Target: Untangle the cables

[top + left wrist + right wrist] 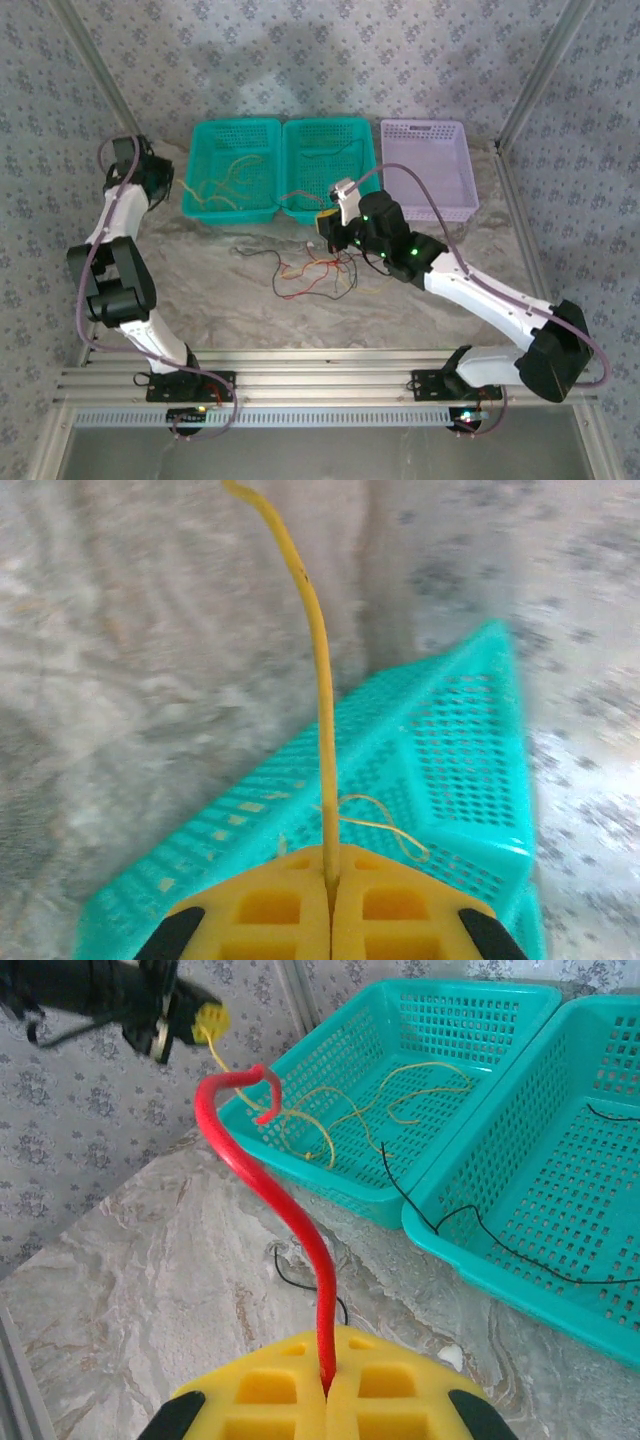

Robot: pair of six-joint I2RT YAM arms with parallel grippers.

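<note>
OK, cables are thread-thin, floppy and near weightless, so I expect snagging to be the problem, not load.

- Left gripper (330,885): pads pressed together on a yellow cable (318,680) that rises from between them. It sits at the left wall of the left basket (200,135).
- Right gripper (327,1385): pinching a red cable (290,1210), free end curled over above the pads. It sits just right of the left basket's near-right corner.
- Tangle (300,270): red, yellow and black strands on the table (220,290), in front and to the right of the left basket.
- Loose yellow cables (350,1110) lie inside the left basket.
- A black cable (500,1245) lies in the middle basket (330,122), touching the left basket's right side.

The insulation looks smooth, so it probably slips under a hard pull. Best hold is near a free end, not mid-loop. Pull slowly along the strand, or the knot likely cinches.
</note>
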